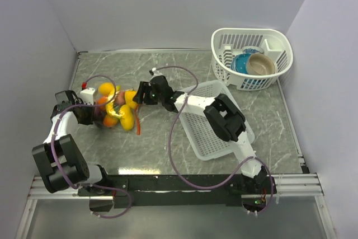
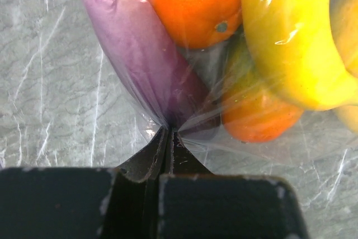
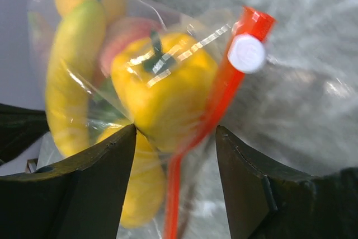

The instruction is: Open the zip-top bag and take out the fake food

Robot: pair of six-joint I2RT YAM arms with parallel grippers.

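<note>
Left claw (image 2: 169, 134) pinches the zip-top bag (image 3: 296, 96); right claw (image 3: 176, 138), spread round its red strip (image 3: 224, 90), may grab fake food (image 3: 162, 88), not slider (image 3: 246, 53).

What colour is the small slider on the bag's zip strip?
The slider is white; the right wrist view shows it best.

White mesh tray (image 1: 210, 141) lies mid-table (image 1: 140, 152) — back right, a basket (image 1: 251, 31) holds a blue bowl (image 1: 241, 64) and a tan bowl (image 1: 262, 65).

Top view: high above the near edge, facing down on the tabletop (image 1: 151, 155). Wrist views: close-up, sharing the zip-top bag (image 1: 117, 110).
</note>
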